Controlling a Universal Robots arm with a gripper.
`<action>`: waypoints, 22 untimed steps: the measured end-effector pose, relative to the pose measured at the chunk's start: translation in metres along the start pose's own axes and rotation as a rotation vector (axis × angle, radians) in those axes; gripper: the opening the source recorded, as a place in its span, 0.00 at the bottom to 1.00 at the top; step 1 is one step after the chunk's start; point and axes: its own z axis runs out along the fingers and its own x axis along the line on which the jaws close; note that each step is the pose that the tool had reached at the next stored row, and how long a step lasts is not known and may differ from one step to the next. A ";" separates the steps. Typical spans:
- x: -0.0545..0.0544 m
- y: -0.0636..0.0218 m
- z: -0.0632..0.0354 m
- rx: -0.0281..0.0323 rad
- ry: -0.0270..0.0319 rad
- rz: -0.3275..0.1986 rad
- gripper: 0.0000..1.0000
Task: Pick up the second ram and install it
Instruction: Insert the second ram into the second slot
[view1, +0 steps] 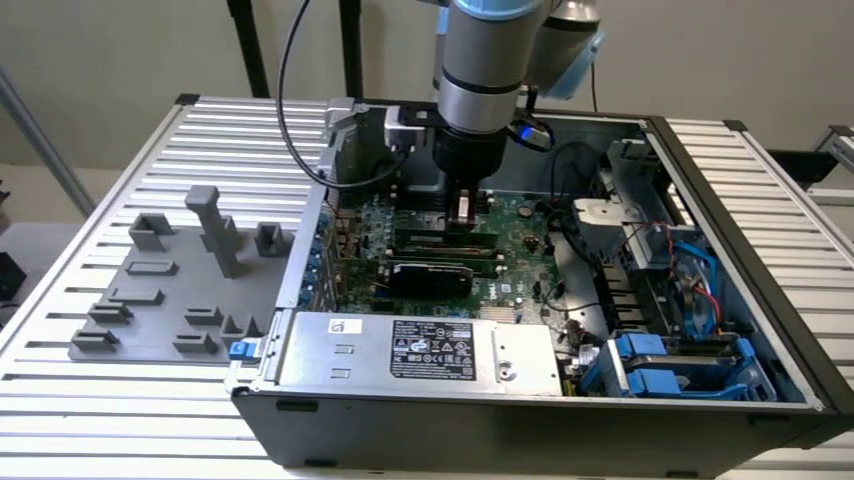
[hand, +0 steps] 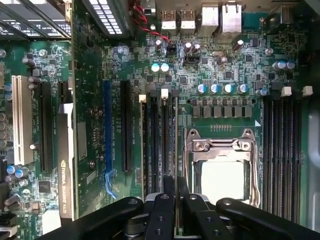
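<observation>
My gripper reaches down inside the open computer case, over the green motherboard. In the wrist view its black fingers stand close together above the memory slots beside the silver processor socket. The second ram, a slim green stick, lies on edge right under the fingertips, lined up along the slots. The fingers look shut on its top edge. I cannot tell how deep it sits in its slot. Two white slot latches show at the slots' far end.
A black graphics card stands beside the slots. The power supply fills the case's near end, with blue drive bays and loose cables on the exterior view's right. A grey fixture plate with blocks lies outside the case.
</observation>
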 end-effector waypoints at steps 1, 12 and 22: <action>0.000 -0.0001 0.0006 0.0003 -0.0004 0.000 0.00; 0.010 -0.0005 0.0029 0.0003 -0.0005 -0.004 0.00; 0.010 -0.0004 0.0066 0.0047 -0.0047 -0.005 0.00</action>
